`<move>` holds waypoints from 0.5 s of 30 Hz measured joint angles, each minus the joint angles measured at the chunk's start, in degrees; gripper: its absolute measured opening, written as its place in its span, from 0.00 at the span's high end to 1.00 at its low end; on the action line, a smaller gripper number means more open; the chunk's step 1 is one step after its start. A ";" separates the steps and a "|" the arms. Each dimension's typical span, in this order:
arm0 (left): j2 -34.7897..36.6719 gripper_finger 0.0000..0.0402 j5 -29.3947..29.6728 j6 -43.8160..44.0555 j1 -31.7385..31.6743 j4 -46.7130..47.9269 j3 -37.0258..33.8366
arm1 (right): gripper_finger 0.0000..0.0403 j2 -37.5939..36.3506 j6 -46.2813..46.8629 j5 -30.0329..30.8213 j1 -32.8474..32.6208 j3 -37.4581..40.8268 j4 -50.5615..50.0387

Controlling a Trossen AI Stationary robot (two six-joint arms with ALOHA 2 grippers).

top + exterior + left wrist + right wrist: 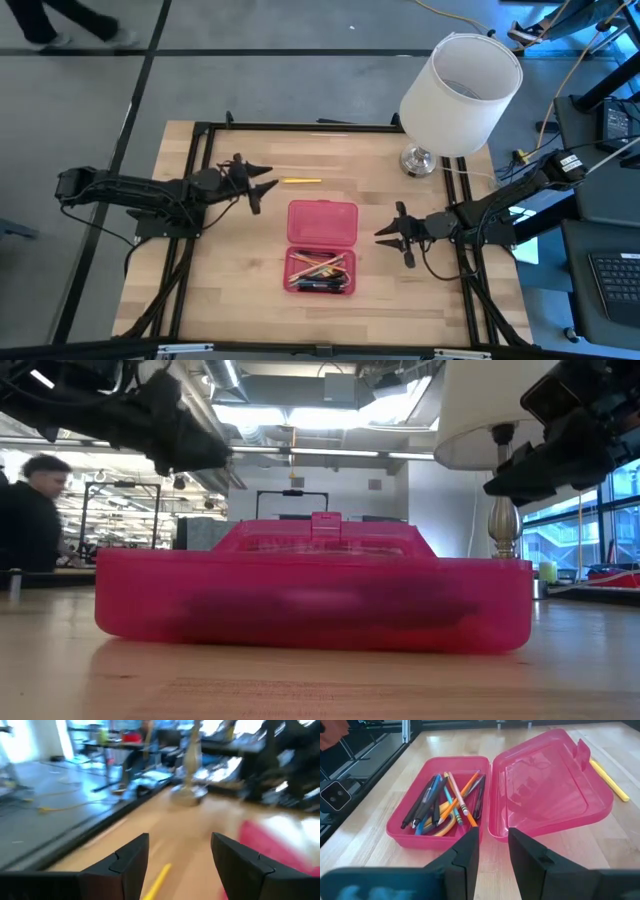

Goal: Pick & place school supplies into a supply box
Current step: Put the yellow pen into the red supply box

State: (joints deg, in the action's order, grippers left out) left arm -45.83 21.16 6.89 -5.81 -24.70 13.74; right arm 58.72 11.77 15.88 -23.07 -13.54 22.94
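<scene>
The pink supply box lies open mid-table: its tray (320, 272) holds several pens and pencils (442, 802) and a yellow-handled item, and its lid (322, 222) lies flat on the far side. A yellow pencil (300, 181) lies flat on the table beyond the lid. My left gripper (265, 185) hangs open above the table, left of that pencil, which shows below and between its fingers (159, 880). My right gripper (388, 235) hovers right of the box with a narrow gap and nothing in it (493, 840).
A white lamp (460, 90) stands on its metal base (418, 160) at the far right of the table. A black frame (200, 130) runs around the tabletop. Bare wood lies left of the box and near the front edge. A person (30, 510) is in the room beyond.
</scene>
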 joint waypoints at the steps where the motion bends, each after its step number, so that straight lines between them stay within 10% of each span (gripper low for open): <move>1: -0.15 0.49 1.61 -1.43 -0.11 1.41 0.02 | 0.73 0.00 -0.02 0.00 0.02 0.00 -0.17; 15: -12.05 0.49 -4.69 0.36 -9.26 6.12 0.02 | 0.73 0.00 -0.08 0.02 0.02 0.00 -0.16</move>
State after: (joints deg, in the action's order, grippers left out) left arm -57.89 16.48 7.25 -15.07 -18.59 13.76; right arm 58.72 11.69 15.90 -23.05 -13.54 22.79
